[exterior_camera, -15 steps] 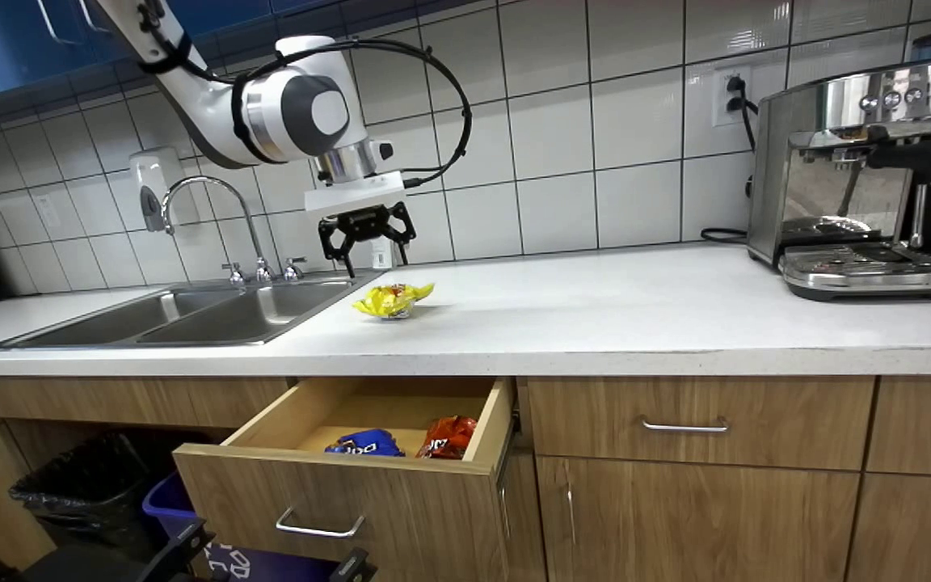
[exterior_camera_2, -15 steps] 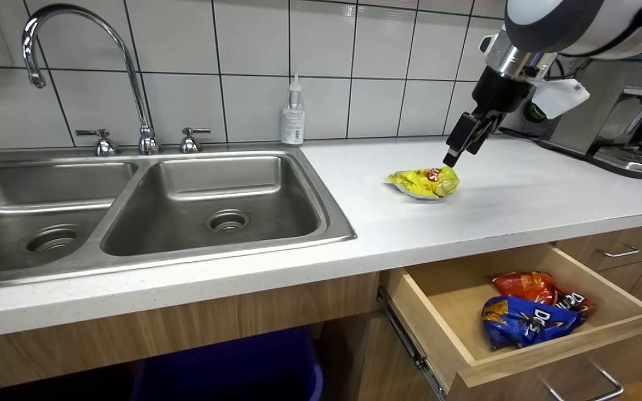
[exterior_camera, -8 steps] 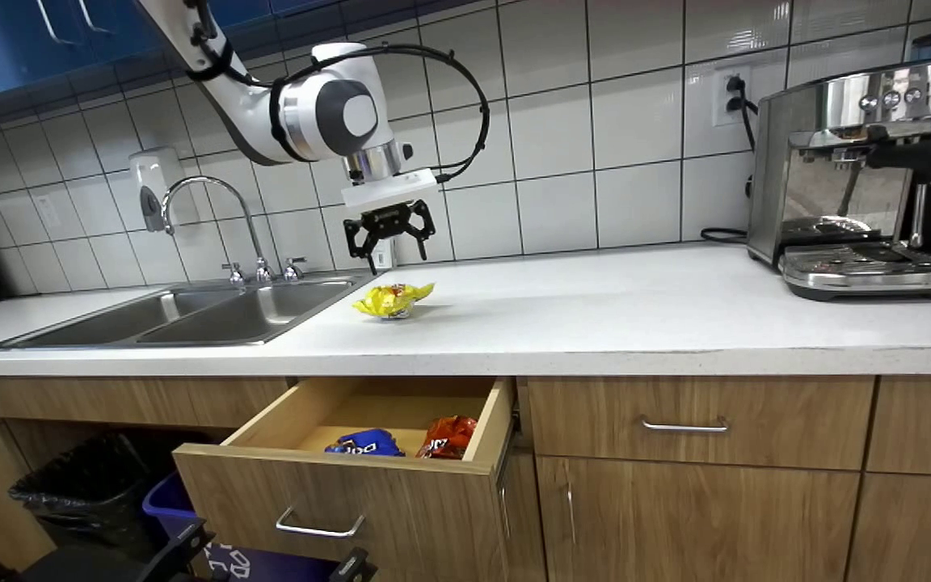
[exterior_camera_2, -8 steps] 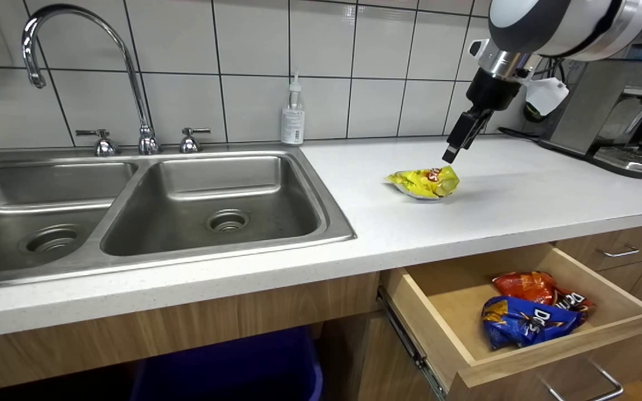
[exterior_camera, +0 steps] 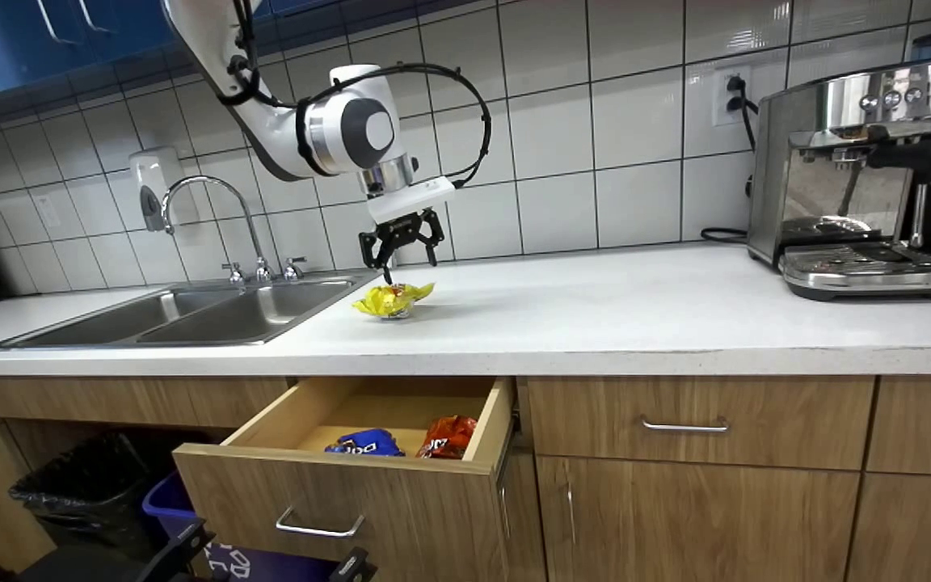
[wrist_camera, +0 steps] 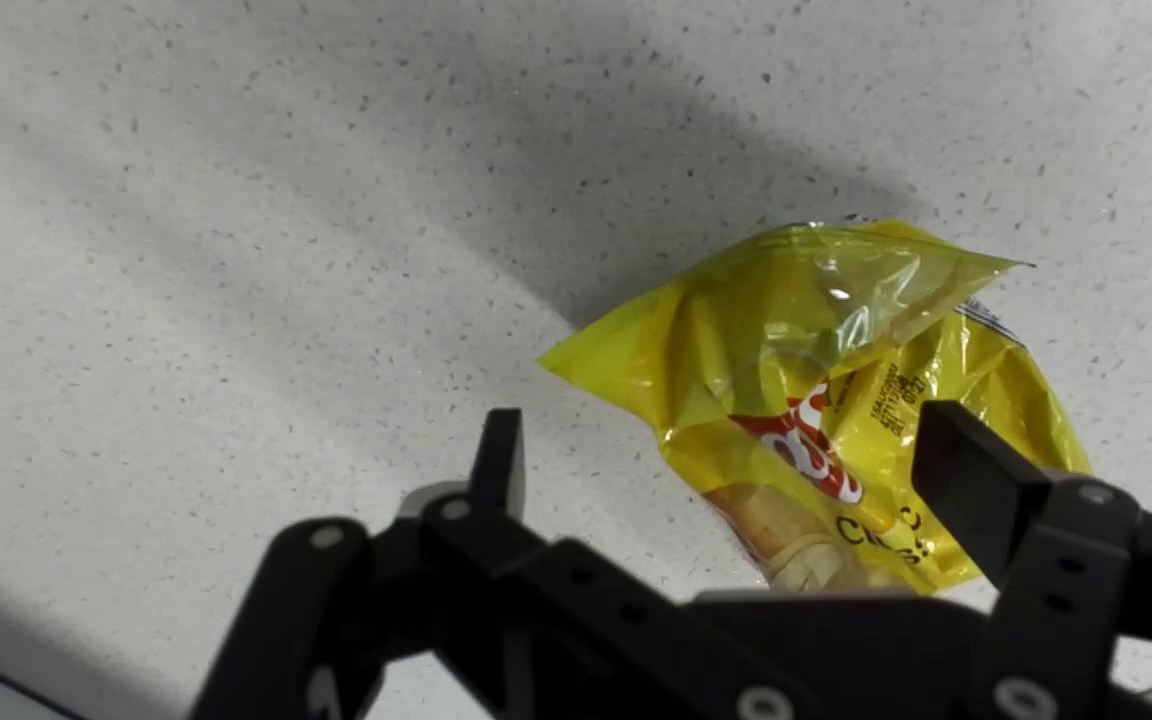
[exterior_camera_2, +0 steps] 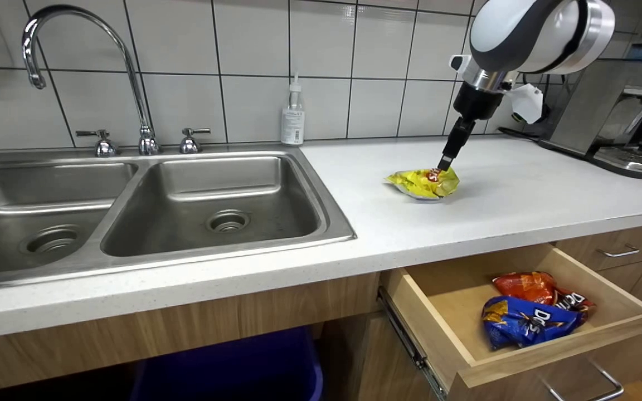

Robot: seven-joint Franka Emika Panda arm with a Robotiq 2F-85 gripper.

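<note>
Aligning the spread fingers [wrist_camera: 498, 460] over the yellow bag [wrist_camera: 786, 330] is judged to be the step in hand. In the wrist view, the finger at left is seen over the table [wrist_camera: 236, 300], the one at right over the bag; a rightward shift, then lowering, is probably needed. Unheld, right of the sink [exterior_camera_2: 329, 206], the bag is crumpled and glossy, its red logo creased.

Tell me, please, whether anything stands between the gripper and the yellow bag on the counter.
Nothing visible does: in both exterior views the open gripper hangs right over the yellow bag, with no other object between them. In the wrist view one finger hides part of the bag; whether it touches, I cannot tell.
</note>
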